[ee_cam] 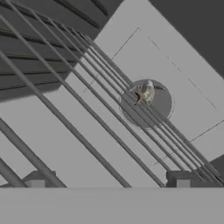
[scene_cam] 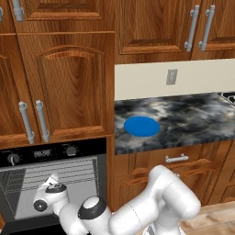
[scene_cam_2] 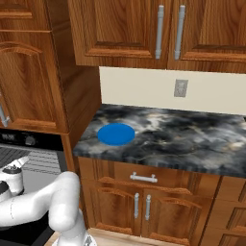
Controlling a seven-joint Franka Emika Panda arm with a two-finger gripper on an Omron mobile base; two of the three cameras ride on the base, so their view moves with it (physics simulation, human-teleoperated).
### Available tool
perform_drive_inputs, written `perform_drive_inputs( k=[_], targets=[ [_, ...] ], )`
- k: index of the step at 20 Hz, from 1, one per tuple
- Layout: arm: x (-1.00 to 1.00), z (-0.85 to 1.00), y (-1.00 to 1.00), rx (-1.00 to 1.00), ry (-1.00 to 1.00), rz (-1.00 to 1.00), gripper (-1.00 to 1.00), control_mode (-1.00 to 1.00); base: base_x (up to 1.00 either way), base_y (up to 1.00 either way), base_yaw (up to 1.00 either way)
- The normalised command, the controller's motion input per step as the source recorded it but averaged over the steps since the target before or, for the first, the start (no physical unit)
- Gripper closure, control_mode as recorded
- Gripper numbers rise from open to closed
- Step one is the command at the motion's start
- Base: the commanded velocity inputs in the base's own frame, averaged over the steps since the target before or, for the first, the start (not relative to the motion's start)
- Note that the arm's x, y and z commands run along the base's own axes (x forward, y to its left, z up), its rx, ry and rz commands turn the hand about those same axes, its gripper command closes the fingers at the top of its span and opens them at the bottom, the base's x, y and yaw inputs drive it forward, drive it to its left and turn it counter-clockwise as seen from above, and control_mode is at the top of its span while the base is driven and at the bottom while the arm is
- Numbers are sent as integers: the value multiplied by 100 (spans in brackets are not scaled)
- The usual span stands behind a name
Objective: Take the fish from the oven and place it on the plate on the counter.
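Note:
The black oven (scene_cam: 46, 153) stands open at the lower left, its grey inside and wire racks (ee_cam: 87, 100) showing. My gripper (ee_cam: 108, 181) reaches into the oven cavity, open, with nothing between its fingertips (ee_cam: 179, 179). In the left base view the hand (scene_cam: 51, 187) sits in front of the racks, and it shows at the left edge of the right base view (scene_cam_2: 12, 170). A round fan disc (ee_cam: 146, 103) marks the oven's back wall. The fish shows in front of the disc in the hand view. The blue plate (scene_cam: 142, 126) (scene_cam_2: 116, 134) lies bare near the left end of the marbled counter (scene_cam: 188, 117) (scene_cam_2: 182, 139).
Wooden cabinets (scene_cam: 69, 87) rise above the oven and over the counter. Drawers with silver handles (scene_cam: 176, 159) sit below the counter. A wall outlet (scene_cam: 171, 77) is on the cream backsplash. A stove corner (scene_cam: 228, 97) shows at the far right.

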Motion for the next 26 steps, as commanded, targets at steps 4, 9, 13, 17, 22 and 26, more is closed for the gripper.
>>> perform_drive_inputs(
  k=[4,9,13,17,22,26],
  targets=[
    [-33,-100,-19,27,-28,-26,-100,-100,0,0,0],
    [-27,-100,-26,27,-18,-22,-100,-100,0,0,0],
    [-23,-100,-18,24,-14,-21,-100,-100,0,0,0],
    [-3,-100,0,17,-15,-26,100,-100,0,0,0],
    [0,-100,0,17,-10,-25,100,-100,0,0,0],
    [-16,-100,-3,21,-2,-18,100,-100,0,0,0]
  ],
)
